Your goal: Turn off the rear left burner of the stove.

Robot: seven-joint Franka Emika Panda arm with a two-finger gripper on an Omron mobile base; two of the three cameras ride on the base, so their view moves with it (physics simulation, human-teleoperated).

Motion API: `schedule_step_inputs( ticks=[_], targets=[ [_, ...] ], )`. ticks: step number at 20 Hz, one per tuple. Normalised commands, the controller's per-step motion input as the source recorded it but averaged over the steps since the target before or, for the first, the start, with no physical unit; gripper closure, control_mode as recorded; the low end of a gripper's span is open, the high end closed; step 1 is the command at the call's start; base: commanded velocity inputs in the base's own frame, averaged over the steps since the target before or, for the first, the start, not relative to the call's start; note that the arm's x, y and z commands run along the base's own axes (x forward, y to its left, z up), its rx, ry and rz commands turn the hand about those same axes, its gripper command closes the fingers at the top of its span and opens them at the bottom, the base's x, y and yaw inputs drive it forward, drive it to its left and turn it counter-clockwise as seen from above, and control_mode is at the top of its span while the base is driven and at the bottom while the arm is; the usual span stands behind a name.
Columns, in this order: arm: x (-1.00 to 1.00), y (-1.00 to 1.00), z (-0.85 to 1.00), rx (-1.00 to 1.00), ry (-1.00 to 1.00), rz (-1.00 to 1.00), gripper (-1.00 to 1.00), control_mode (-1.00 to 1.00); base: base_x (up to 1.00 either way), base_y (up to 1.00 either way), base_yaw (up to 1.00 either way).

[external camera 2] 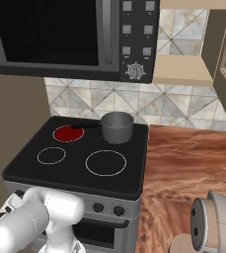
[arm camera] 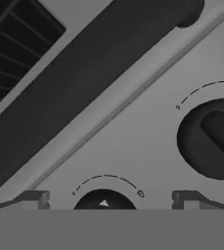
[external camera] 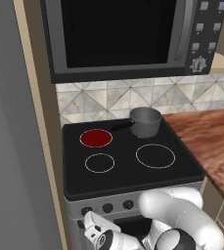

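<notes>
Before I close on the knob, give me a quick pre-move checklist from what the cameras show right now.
1. Rear left burner glows red, needs turning off: ok.
2. Gripper open, its fingers spread either side of a knob: ok.
3. Knob centred between them: ok.
4. Fingers touching that knob: cannot tell.
5. That knob controls the rear left burner: cannot tell.
6. Neighbouring knob clear of the fingers: ok.

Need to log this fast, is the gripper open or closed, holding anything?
Gripper: open, holding nothing, fingers either side of a stove knob.
</notes>
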Motion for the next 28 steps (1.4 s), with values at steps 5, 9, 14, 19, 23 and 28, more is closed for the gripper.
schedule_step_inputs(
  ticks=[5,9,14,19,23,28],
  targets=[
    [0.00,-0.08,0.00,0.00,-0.12,0.00,-1.00,-1.00,0.00,0.00,0.00],
    [0.00,-0.19,0.03,0.00,-0.11,0.00,-1.00,-1.00,0.00,0.00,0.00],
    [0.00,-0.08,0.14,0.00,-0.07,0.00,-1.00,-1.00,0.00,0.00,0.00],
    [0.00,0.00,0.26,0.00,-0.05,0.00,-1.00,-1.00,0.00,0.00,0.00],
    [0.01,0.00,0.24,0.00,0.00,0.00,-1.00,-1.00,0.00,0.00,0.00],
    [0.02,-0.19,-0.07,0.00,0.00,0.00,-1.00,-1.00,0.00,0.00,0.00]
  ],
)
